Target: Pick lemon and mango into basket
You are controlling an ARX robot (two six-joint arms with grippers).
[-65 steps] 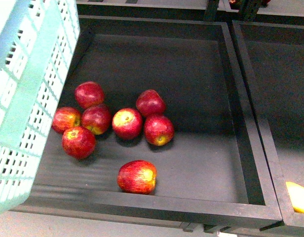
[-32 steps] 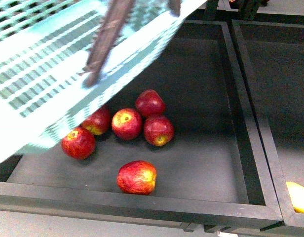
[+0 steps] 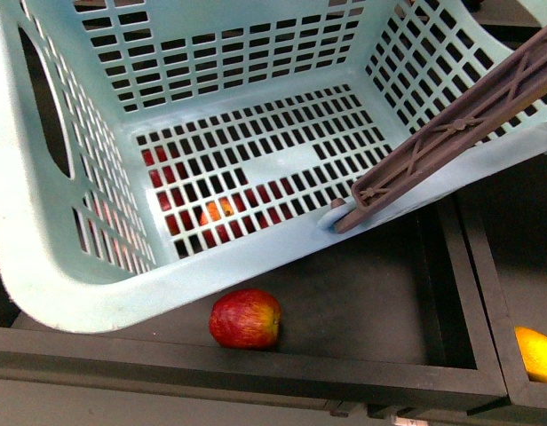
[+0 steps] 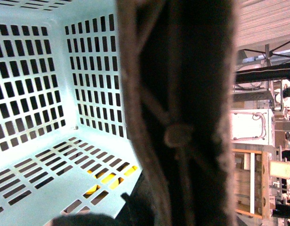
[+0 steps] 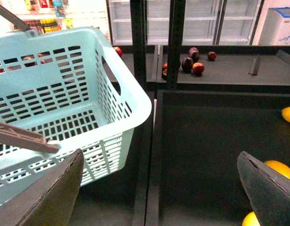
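The light teal basket [image 3: 256, 160] hangs tilted over the left black bin, with its opening towards the front camera and nothing in it. My left gripper is shut on the basket's brown ribbed handle [image 4: 178, 117], which sits so close in the left wrist view that the fingers barely show. My right gripper [image 5: 159, 197] is open and empty above the right bin, beside the basket [image 5: 112, 103]. Yellow-to-orange fruits [image 5: 279, 169] [image 5: 289, 114] lie in that bin, and one shows at the front view's corner [image 3: 535, 353]. I cannot tell which is the lemon or the mango.
Red apples lie in the left bin under the basket, some showing through its floor slots. One apple [image 3: 245, 319] sits near the front wall. A black divider [image 3: 473, 293] separates the two bins. A shelf behind holds dark red fruits [image 5: 192, 63], and a black post [image 5: 175, 42] stands there.
The basket has swung from the left edge across the left bin and tipped open towards the camera. It now covers most of the apples.
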